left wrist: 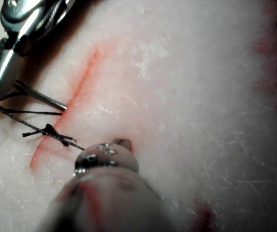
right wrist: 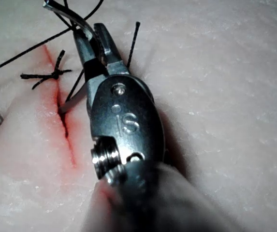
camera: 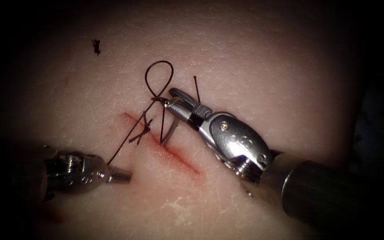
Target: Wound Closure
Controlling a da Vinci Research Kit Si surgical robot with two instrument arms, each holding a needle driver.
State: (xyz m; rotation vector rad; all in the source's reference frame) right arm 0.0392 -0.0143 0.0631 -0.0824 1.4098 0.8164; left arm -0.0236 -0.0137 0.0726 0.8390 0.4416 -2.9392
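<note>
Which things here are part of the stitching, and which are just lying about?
In use:
- needle, held near its thread end by the right tool, tip in the cut
- thread, held by the left tool
- tissue

Lying about:
- thread scrap, upper left
- finished knot

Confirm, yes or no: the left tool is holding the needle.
No. In the endoscope view the left tool is shut on the thread, while the right tool grips the needle, whose tip enters the cut.
</note>
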